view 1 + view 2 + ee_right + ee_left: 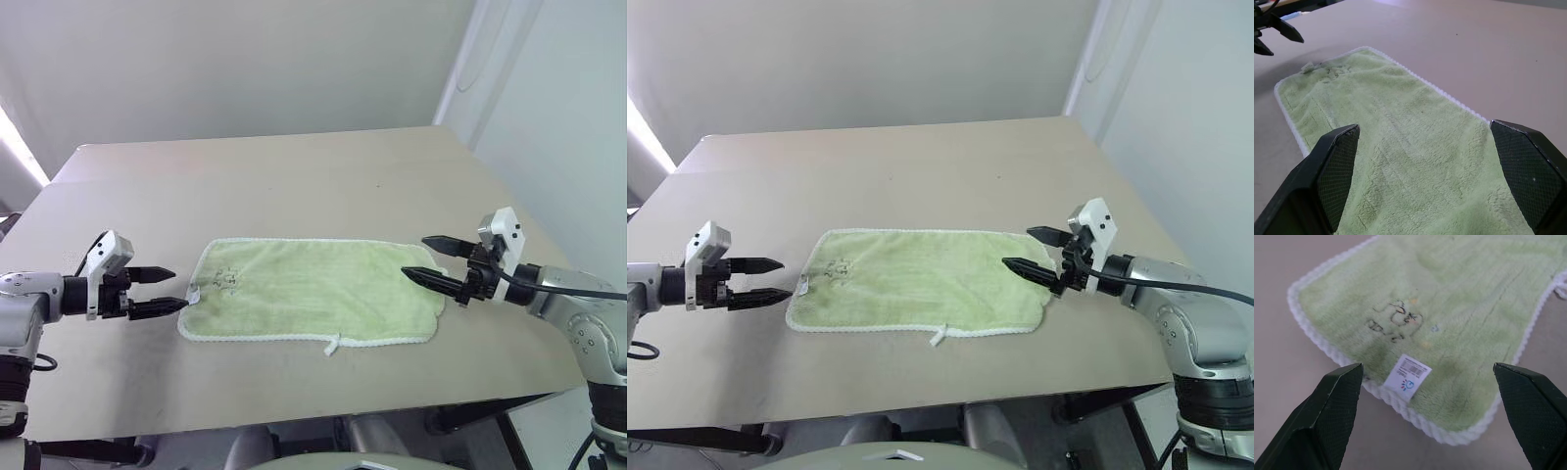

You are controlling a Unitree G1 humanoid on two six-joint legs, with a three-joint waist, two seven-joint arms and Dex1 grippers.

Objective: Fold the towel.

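The towel (312, 291) lies flat and fully spread at the centre of the bench (294, 176), long axis running from 9 to 3 o'clock; no fold has been made. That open layout presents both short ends for gripping, which appears to be why the arms are posted one at each end.

The left pincer (160, 292) sits at 9 o'clock, just off the towel's short edge, jaws wide apart and holding nothing. The right pincer (427, 258) sits at 3 o'clock, its tips over the opposite short end, jaws likewise spread wide and empty. Both point inward toward the cloth, a stance judged to be preparation for a grasp.

Material: light yellow-green terry, soft short pile, limp, rectangular with rounded corners. A white stitched edging (1400, 404) rims it. A small white label (1407, 377) sits at the left end beside a dark embroidered mark (1396, 320). A white loop (334, 344) projects from the near edge at 6 o'clock. The bench surface is smooth, matte beige.
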